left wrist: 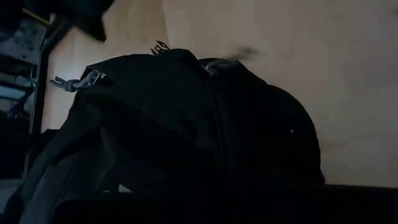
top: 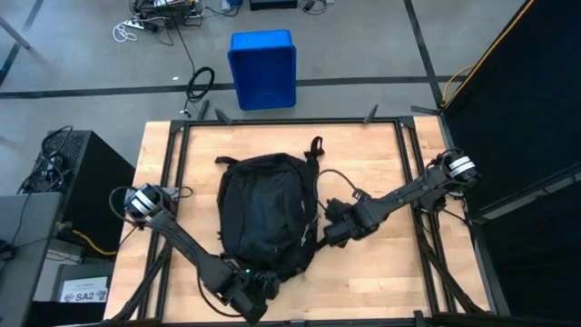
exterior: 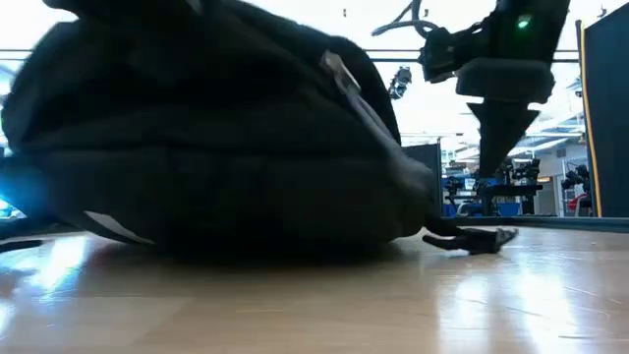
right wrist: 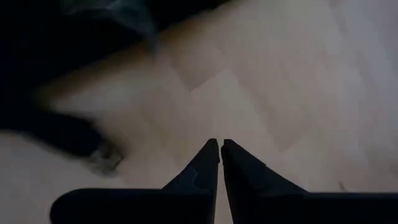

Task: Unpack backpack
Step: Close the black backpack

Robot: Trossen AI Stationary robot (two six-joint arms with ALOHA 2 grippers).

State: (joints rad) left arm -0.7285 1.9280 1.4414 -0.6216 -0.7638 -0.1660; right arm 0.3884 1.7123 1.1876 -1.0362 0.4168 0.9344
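1. The left end effector [top: 259, 289] sits at the near end of the backpack [top: 265, 211], low against the black fabric. Its fingers are drawn together, but whether they pinch cloth I cannot tell — the wrist view shows only dark fabric up close.
2. The backpack lies flat in the middle of the worktop [top: 381, 159], lengthwise from near edge to far. It is large, black, soft and rounded, sagging into a low dome in the low view, with a small pale zipper pull near its right side.
3. The right end effector [top: 329, 227] hangs just beside the backpack's right flank, its two dark tapered fingers [right wrist: 205, 165] pressed together on nothing, above bare wood.
4. A strap with a buckle [exterior: 472, 239] trails onto the worktop on that side; another strap [top: 315, 148] pokes out at the far end.
5. The worktop is pale wooden planking in a dark metal frame.
6. Beyond it, on the grey floor — a blue plastic bin [top: 262, 68] and loose cables [top: 200, 84].
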